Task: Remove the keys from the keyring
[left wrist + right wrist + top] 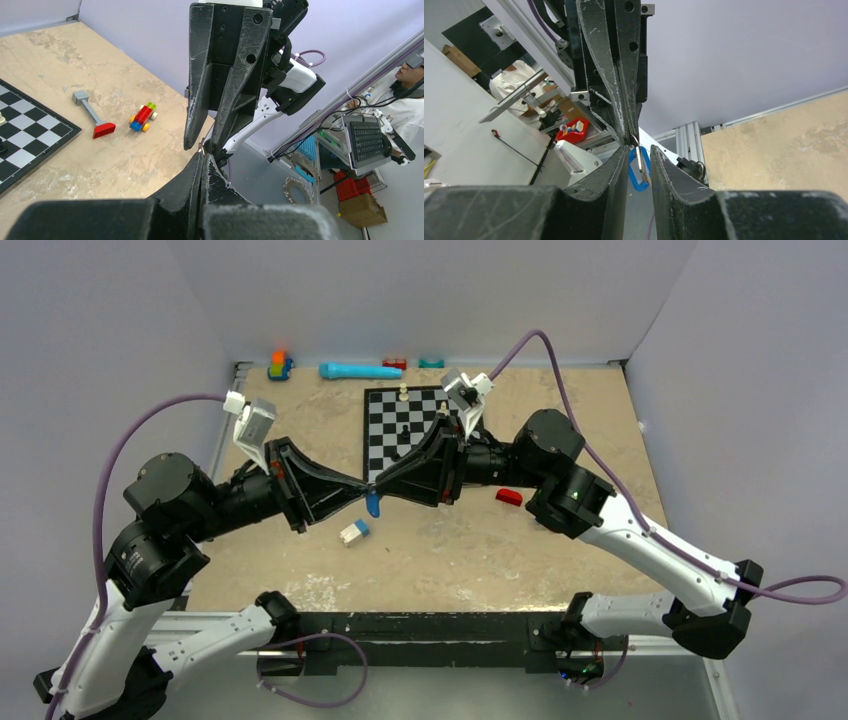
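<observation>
- The left pincer (360, 488) is pressed shut on the thin wire keyring (634, 140), held in the air above the bench (450, 550);
- the right pincer (639, 150) meets it tip to tip, fingers narrowly apart;
- a thin metal key (638, 172) on the ring sits in the gap between the right fingers, long axis along them; whether they touch it I cannot tell;
- the right arm is nearer; it probably needs to close on the key and pull away from the left.

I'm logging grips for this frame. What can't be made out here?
1. Keyring: a wire sliver in the right wrist view, the rest hidden by the left gripper; too small from above.
2. Right gripper: a thin metal key sits between its fingers in that view; contact unclear.
</observation>
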Available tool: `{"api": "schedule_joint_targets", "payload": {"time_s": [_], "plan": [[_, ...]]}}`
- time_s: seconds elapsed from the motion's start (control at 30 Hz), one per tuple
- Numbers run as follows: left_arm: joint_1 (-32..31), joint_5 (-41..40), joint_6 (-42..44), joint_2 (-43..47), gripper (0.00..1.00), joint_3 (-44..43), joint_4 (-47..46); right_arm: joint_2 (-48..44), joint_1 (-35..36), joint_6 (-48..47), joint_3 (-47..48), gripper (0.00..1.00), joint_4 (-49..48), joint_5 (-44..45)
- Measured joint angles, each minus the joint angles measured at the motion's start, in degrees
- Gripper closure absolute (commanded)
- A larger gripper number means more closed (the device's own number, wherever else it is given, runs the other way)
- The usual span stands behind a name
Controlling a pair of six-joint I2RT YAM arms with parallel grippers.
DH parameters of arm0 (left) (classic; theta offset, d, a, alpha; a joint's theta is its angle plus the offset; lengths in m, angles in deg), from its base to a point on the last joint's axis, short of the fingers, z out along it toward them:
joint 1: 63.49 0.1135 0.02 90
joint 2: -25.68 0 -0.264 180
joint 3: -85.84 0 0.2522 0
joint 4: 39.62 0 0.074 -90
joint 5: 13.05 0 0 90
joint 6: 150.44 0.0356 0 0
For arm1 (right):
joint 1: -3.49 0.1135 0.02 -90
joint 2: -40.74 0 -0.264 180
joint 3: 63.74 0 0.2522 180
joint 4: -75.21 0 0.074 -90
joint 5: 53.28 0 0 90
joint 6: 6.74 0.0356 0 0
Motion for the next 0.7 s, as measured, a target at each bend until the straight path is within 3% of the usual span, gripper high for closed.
{"api": "schedule_joint_targets", "payload": {"time_s": [0.37,0.7], "plan": [[0.0,0.0,0.0,-0.3,1.0,0.0,-0.2,1.2,0.0,0.1,0.1,0.83,-0.2,-0.1],[0.0,0.0,-0.5,-0.2,1.0,0.5,-1.5,1.1,0.0,0.5,0.1,0.72,-0.5,-0.1]]}}
